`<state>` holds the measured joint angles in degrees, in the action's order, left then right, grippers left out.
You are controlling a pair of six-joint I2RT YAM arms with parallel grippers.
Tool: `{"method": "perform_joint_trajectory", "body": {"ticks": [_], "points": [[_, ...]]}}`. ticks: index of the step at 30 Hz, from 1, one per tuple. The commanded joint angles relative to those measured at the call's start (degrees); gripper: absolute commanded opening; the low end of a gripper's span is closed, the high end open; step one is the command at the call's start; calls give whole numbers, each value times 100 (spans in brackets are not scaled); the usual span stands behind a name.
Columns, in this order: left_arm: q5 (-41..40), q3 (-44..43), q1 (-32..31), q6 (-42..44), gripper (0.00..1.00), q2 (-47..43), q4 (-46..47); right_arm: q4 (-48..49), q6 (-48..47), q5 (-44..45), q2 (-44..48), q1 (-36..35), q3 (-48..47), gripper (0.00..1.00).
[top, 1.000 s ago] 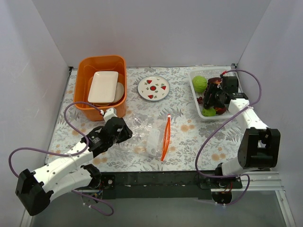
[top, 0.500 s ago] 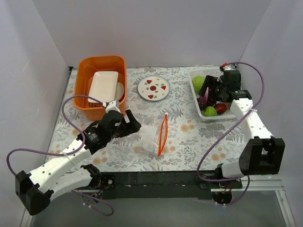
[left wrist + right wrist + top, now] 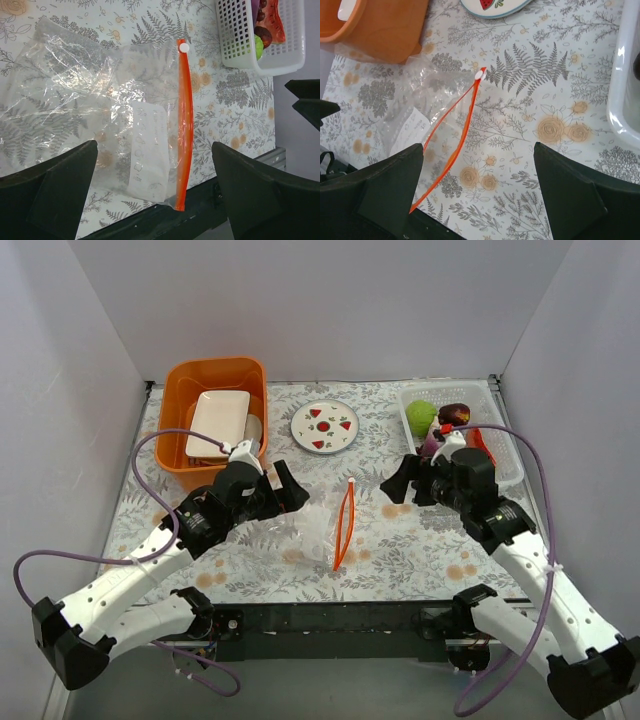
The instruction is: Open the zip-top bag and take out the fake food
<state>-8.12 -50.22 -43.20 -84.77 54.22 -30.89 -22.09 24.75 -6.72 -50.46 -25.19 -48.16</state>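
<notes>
Nearest the arms, the left tool hangs above the left part of the zip-top bag. Its fingers are spread wide with nothing clamped between them, and whether either tip brushes the plastic cannot be told. At about the same depth the right tool hovers over the floral surface just to the right of the bag, its fingers likewise far apart and gripping nothing. The bag lies flat on the surface between the two tools, toward the near edge. Its orange zip strip forms the right-hand edge, so the mouth faces the right arm and the clear, crinkled body spreads away to the left. The strip's long axis runs near to far, with the far end leaning a little to the right. The white slider sits at that far end, and in the right wrist view the two orange lips stand slightly apart along most of their length. Farther back, a round plate printed with strawberries rests in the middle of the surface, apart from the bag. At the far right a white basket holds the fake food: a green ball, a dark red piece and a red slice. At the far left an orange tub holds white dishes.
</notes>
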Motion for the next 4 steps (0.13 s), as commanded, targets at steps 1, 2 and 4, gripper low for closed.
{"method": "perform_joint_trajectory", "body": {"ticks": [1, 2, 4], "points": [[-84, -190, 31, 110, 98, 80, 154, 188, 197, -23, 440, -3, 290, 98], [-32, -216, 31, 119, 98, 106, 180, 161, 188, -5, 475, -3, 299, 98], [-14, -269, 31, 180, 98, 212, 207, 82, 135, 57, 545, -3, 281, 98]]}}
